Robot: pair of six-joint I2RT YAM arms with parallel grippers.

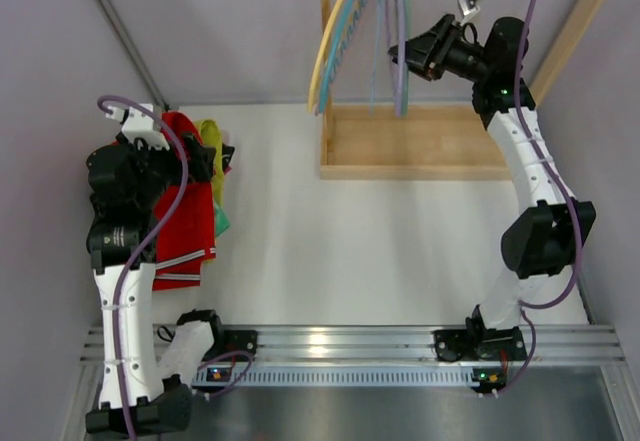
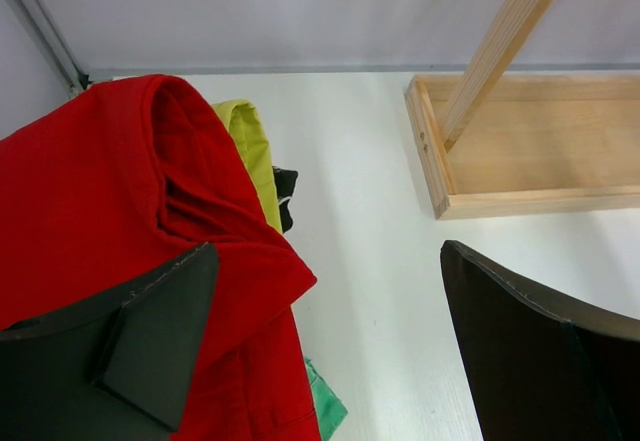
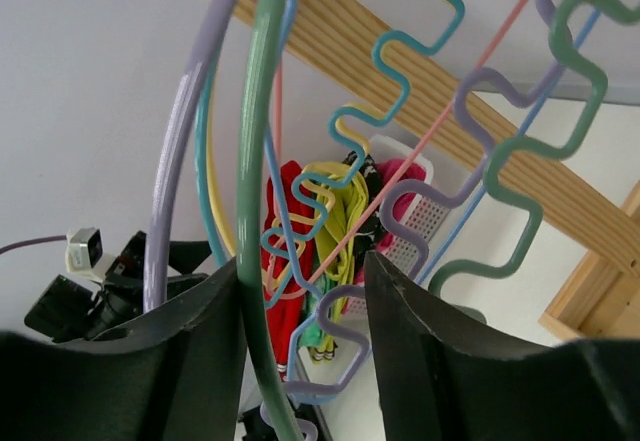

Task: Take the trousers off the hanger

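Hovering over the heap of clothes: left gripper point(image 2: 325, 261) is spread wide, with nothing between its fingers. Red trousers point(image 2: 100, 191) lie directly under the finger on the left of its wrist view and run on ahead of it, on top of the heap. Yellow pair point(image 2: 250, 141) pokes out from behind the red, ahead of the gripper. Green pair point(image 2: 325, 406) shows only as a corner from under the red edge, just below the gap between the fingers. There's a dark scrap beside the yellow; can't tell what it is. All three pairs are in the heap, none on a hanger.

Right gripper point(image 1: 405, 56) is up at the wooden rack point(image 1: 420, 141), well apart from the heap, nosed in among the hangers point(image 1: 350, 31). Jaws are partly spread and pinch nothing. Green hanger point(image 3: 262, 161) runs down through the gap, close against the inner face of the finger on the left of its wrist view; can't tell if they touch. Lilac hanger point(image 3: 175, 181) passes just outside that same finger. The other finger is apart from both. The hangers hang bare. The heap shows far beyond this gripper, through the loops.
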